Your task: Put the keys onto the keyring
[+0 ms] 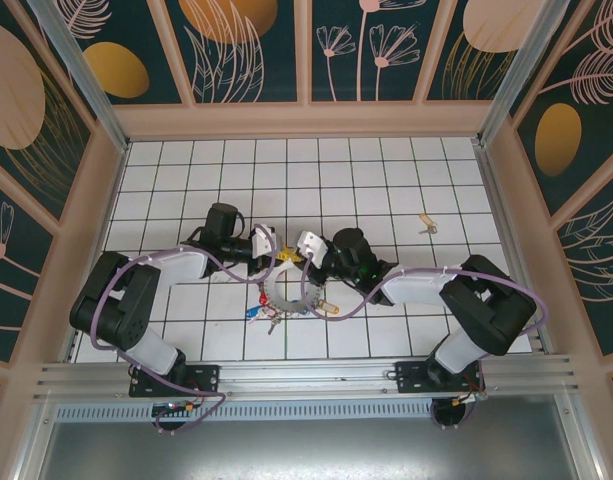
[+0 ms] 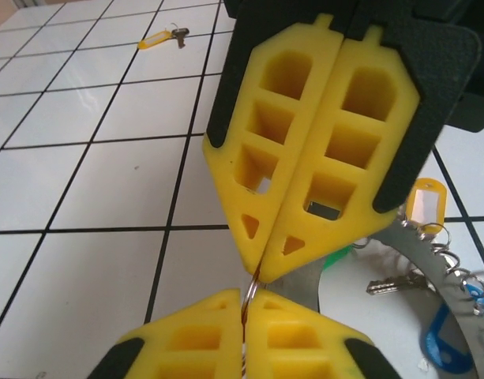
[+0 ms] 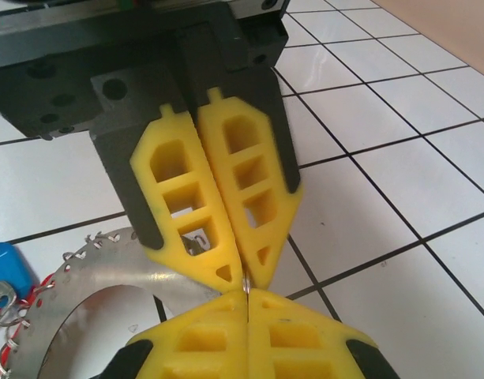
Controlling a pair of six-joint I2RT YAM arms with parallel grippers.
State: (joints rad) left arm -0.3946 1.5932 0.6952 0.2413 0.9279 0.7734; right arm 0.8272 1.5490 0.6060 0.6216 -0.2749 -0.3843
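Partway: several keys [image 1: 258, 306] on keyring [image 3: 107, 272], mid worktop [image 1: 186, 170] nr near edge; loose key [image 1: 426, 222] by right edge left to add. L hand [image 2: 245, 308] closed tight, pinching thin brass loop [image 2: 253, 286]; R hand [image 3: 247, 296] closed too, grip unclear.

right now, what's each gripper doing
left gripper: closed on a thin coppery wire
right gripper: closed, can't tell if it holds anything
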